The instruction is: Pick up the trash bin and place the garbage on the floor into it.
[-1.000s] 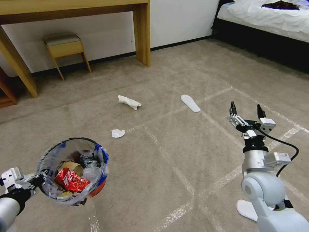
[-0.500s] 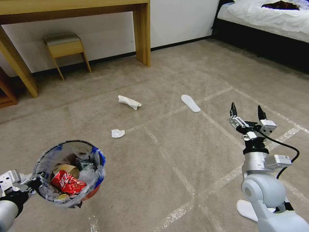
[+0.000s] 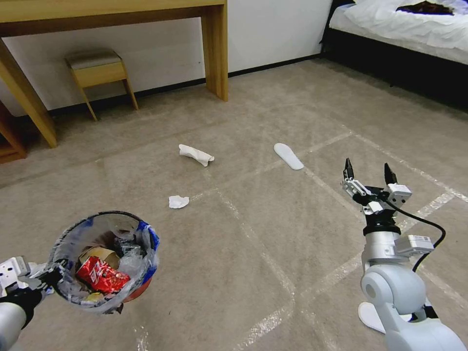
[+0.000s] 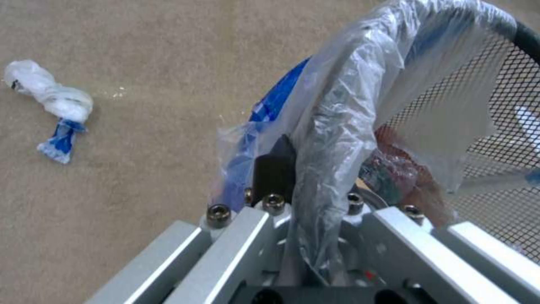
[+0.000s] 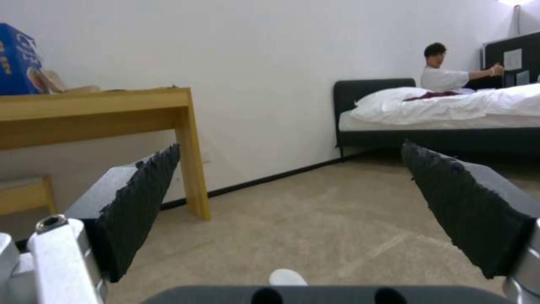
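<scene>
My left gripper (image 3: pixel 48 279) pinches the trash bin (image 3: pixel 105 261) by its bag-draped rim, holding it above the floor (image 3: pixel 253 243). My right gripper (image 3: pixel 369 171) hangs spread wide and empty. The nearest crumpled tissue (image 3: pixel 178 201) looks featherlight and soft; I judge a pinch across its bunched middle best, closing fully since it will squash.

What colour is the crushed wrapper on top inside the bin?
Red with white print; the head view shows it best.
</scene>
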You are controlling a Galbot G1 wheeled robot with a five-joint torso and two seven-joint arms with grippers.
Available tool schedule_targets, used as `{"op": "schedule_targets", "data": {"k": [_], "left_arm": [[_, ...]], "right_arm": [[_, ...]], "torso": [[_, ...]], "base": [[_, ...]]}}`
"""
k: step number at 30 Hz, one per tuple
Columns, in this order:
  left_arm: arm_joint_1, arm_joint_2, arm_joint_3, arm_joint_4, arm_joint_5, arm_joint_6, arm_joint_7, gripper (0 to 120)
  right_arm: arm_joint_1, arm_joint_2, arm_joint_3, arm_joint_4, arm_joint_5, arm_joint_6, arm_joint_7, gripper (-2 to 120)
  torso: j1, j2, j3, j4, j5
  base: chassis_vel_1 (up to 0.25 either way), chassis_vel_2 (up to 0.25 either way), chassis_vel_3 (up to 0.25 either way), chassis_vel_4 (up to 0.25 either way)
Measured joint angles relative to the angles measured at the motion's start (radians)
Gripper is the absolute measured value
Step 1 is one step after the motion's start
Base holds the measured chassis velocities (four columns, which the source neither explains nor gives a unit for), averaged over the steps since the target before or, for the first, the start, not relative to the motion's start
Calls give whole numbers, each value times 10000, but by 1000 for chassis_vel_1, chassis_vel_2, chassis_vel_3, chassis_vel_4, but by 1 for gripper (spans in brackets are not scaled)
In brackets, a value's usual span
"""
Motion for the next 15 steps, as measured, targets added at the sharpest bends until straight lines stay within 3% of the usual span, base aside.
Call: {"op": "schedule_targets", "data": {"k": [15], "left_arm": [[128, -14, -54, -23, 17, -34, -10, 1]], "right_arm": [[-10, -63, -63, -13, -17, -8, -12, 100]], "torso": [[0, 0, 0, -1, 0]], "base": [[0, 0, 0, 0]]}}
